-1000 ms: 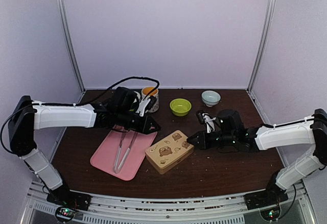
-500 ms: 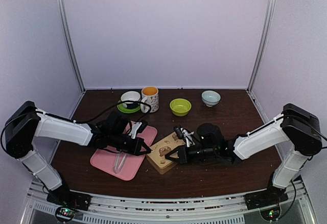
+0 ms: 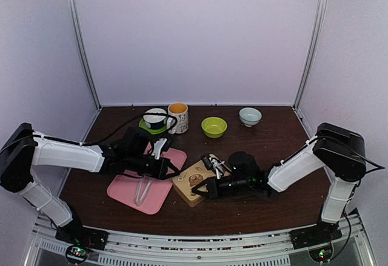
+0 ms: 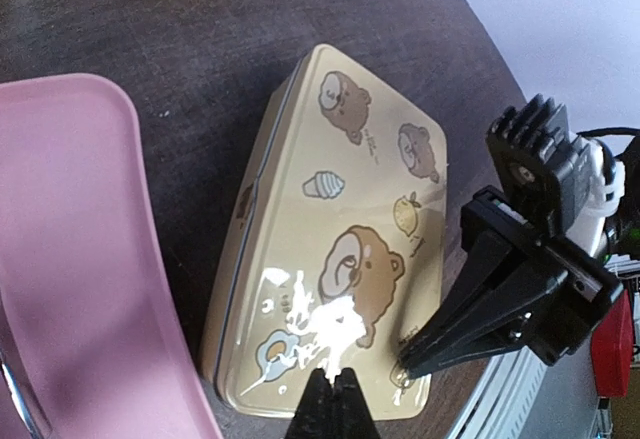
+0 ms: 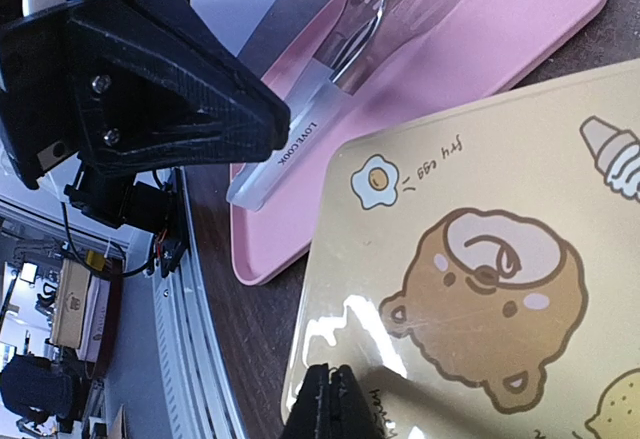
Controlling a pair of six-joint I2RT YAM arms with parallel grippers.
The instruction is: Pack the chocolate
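left wrist: left end effector [image 4: 336, 401] and right end effector [image 4: 403, 367], each pinched together, over the shut cream bear-printed tin [image 4: 340, 209].

Tongs [image 5: 300, 144] read "LOVE COOK"; tin [image 5: 520, 184] perhaps "fry egg".

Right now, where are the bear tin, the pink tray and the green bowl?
bear tin [image 4: 358, 271], left wrist view, big bear on the lid.
pink tray [image 3: 124, 188], top external view, bare left part.
green bowl [image 3: 214, 126], top external view, its inside.

Tongs [image 3: 145, 186] on tray [image 3: 123, 191], left of tin [image 3: 192, 176]
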